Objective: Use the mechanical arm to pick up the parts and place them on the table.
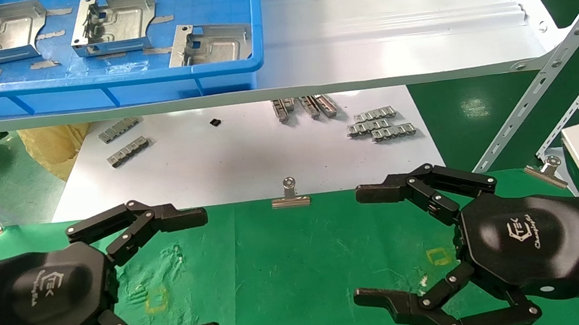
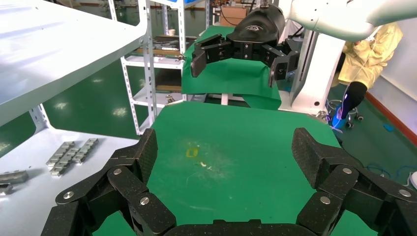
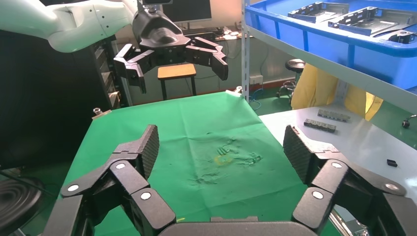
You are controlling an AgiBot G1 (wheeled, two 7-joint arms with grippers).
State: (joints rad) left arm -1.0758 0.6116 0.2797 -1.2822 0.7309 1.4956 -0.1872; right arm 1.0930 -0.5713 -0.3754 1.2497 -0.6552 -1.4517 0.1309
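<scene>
Three silvery parts (image 1: pixel 1 33) (image 1: pixel 114 23) (image 1: pixel 211 43) lie in a blue tray (image 1: pixel 101 80) on the white shelf, far above and behind both hands; the right wrist view also catches the parts (image 3: pixel 354 17). My left gripper (image 1: pixel 210 272) hovers over the green table (image 1: pixel 289 268) at the lower left, open and holding nothing. My right gripper (image 1: pixel 358 246) mirrors it at the lower right, also open and empty. Each wrist view looks through its own spread gripper (image 2: pixel 226 152) (image 3: pixel 222 145) at bare green cloth. The opposite hand shows beyond, the right gripper (image 2: pixel 241 54) and the left gripper (image 3: pixel 172 56).
The white ribbed shelf (image 1: pixel 388 31) overhangs a white sheet (image 1: pixel 241 156) carrying grey toothed strips (image 1: pixel 381 124) (image 1: pixel 125 141). A binder clip (image 1: pixel 290 194) sits on the cloth's far edge, another (image 1: pixel 548 169) at the right. Slanted shelf struts (image 1: pixel 543 90) stand at the right. Yellow square outlines (image 1: pixel 156 298) (image 1: pixel 439 256) mark the cloth.
</scene>
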